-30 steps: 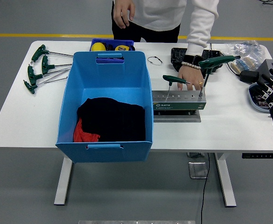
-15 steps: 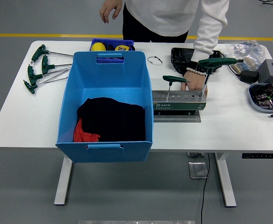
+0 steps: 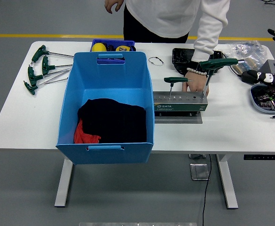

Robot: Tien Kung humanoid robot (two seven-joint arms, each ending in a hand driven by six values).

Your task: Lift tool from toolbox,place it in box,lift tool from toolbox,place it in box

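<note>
Two green T-handle tools (image 3: 211, 66) stand upright in the toolbox (image 3: 179, 102), right of the blue box (image 3: 106, 75). The right hand (image 3: 269, 77) sits at the far right edge, its fingers' state I cannot tell. Approach the taller handle from above, avoiding the person's hand (image 3: 193, 84) behind it.

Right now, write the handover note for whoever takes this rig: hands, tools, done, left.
Left hand: not in view.
Right hand: only partly visible at the right edge, over the table's far right; grip unreadable, no tool seen in it.
Toolbox: grey-green rack right of the blue box, holding two green T-handle tools: a small one and a big one.
A person's hand rests behind the toolbox.
Four more T-handle tools lie on the table left of the blue box.
Done: no tool is visible in the blue box, only black and red cloth.
Left: lift each racked tool and place it in the box.
</note>
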